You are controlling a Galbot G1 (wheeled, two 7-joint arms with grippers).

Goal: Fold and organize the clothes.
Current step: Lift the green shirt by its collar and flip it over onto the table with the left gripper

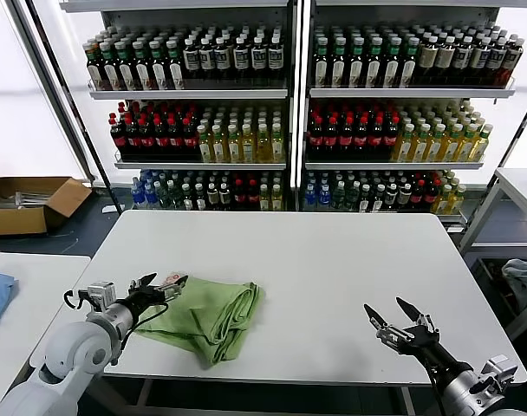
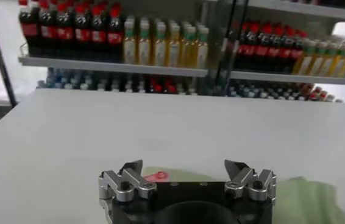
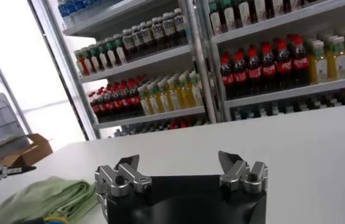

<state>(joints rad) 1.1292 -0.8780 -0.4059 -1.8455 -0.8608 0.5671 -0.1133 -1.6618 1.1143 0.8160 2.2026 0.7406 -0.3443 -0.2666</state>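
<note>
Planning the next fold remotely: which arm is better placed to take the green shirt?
Left, probably. The left gripper hangs open right at the green shirt; the right gripper, also open, sits well off to the other side.

The shirt (image 1: 213, 314) is seen as soft, matt green cloth, folded in loose layers with a printed patch at one edge; the table (image 1: 333, 277) is shown as a smooth white top with a faint sheen, possibly laminate; the left gripper (image 1: 164, 287) and right gripper (image 1: 393, 314) are made of dark fingers on brushed, silvery metal knuckles set in a black matt housing; the bottles (image 1: 246, 139) are rendered glossy, probably plastic, with paper-like labels; the shelves (image 1: 203, 94) look like pale painted metal; the box (image 1: 29, 204) is plain brown cardboard, dull and rough.
</note>
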